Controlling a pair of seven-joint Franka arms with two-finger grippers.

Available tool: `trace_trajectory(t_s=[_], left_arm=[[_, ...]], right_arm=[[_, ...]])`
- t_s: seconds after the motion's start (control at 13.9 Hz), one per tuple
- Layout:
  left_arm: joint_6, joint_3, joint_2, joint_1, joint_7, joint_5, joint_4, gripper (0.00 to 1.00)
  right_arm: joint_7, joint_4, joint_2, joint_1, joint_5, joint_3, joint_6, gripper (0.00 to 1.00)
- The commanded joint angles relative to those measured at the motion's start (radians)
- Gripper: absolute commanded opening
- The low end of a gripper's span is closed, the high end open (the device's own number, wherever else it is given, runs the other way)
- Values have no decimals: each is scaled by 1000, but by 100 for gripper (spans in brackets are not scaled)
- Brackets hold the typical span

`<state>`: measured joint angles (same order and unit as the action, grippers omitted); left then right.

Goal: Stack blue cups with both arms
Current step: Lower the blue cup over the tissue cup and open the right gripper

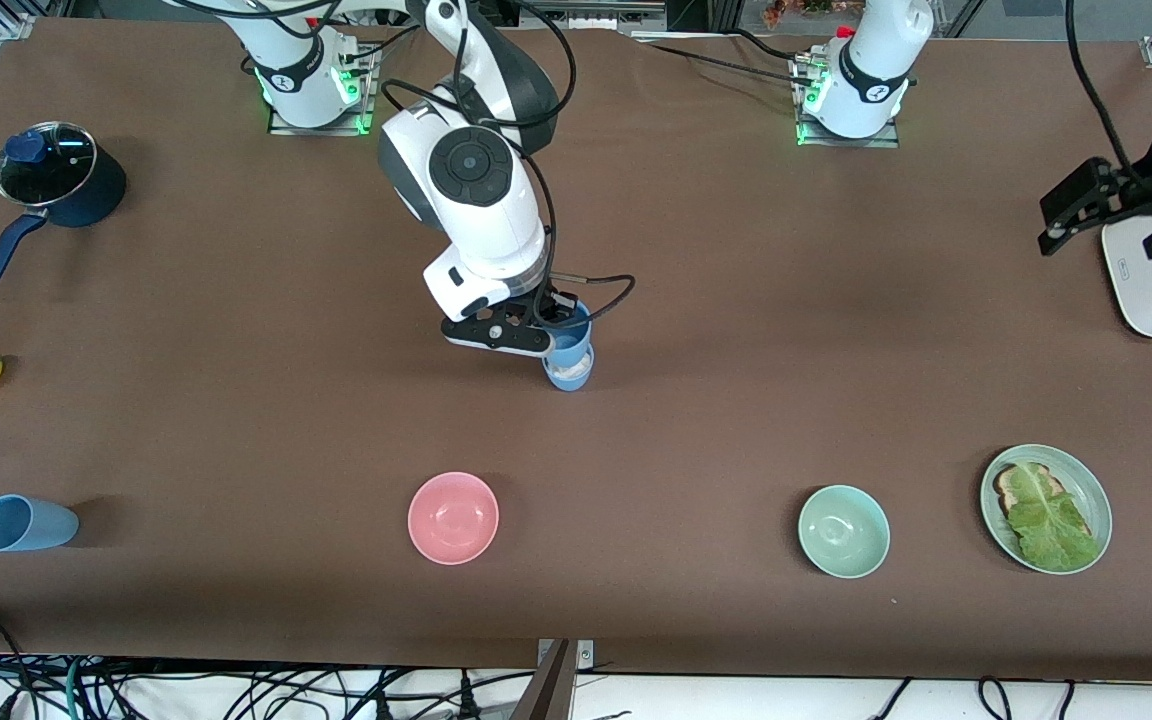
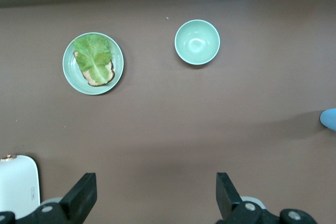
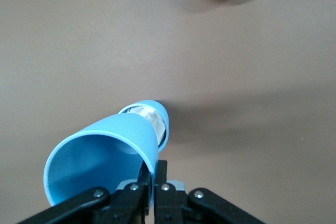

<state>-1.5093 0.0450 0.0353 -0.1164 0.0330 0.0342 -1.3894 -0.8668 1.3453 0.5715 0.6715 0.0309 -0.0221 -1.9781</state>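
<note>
1. Your right gripper (image 1: pixel 536 335) is clamped on the rim of a blue cup (image 1: pixel 568 350), one finger inside and one outside. It holds this cup over the middle of the counter (image 1: pixel 736 330), and the cup's base is well above the surface.
2. In the right wrist view, something pale sits inside another blue cup, below the held one; I cannot tell what it is.
3. A third blue cup (image 1: pixel 24 523) lies on its side near the front camera, at the right arm's end of the counter, well apart from the held one.
4. Your left gripper (image 2: pixel 155 195) has its fingers apart and holds nothing. It waits over the left arm's end of the counter.
5. These cups look light, stiff and smooth, so I think they can slip or tip. Take the lying cup across its wall near the rim, and press gently.
</note>
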Motion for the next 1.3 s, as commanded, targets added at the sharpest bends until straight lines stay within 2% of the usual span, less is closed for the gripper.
trace_trajectory(t_s=[0.0, 0.07, 0.22, 0.43, 0.58, 0.94, 1.22], left_arm=[[-15, 4, -64, 49, -18, -54, -98, 100], [-17, 4, -63, 88, -25, -127, -108, 100], [-19, 4, -78, 115, -18, -154, -109, 100], [-2, 6, -87, 116, -12, -148, -112, 100], [61, 6, -113, 119, -15, -148, -129, 100], [73, -4, -121, 106, -22, -65, -132, 100], [87, -11, -120, 107, -22, -59, -154, 100]], right_arm=[[-18, -40, 28, 10, -17, 11, -1, 0], [-18, -40, 36, 11, -20, 13, -5, 0], [-20, -35, 44, 14, -32, 11, -16, 0], [-21, -34, 57, 20, -37, 13, -24, 0], [-32, -34, 67, 28, -54, 13, -38, 0], [-54, -32, 87, 33, -69, 11, -59, 0], [-64, -23, 96, 43, -74, 11, -76, 0]])
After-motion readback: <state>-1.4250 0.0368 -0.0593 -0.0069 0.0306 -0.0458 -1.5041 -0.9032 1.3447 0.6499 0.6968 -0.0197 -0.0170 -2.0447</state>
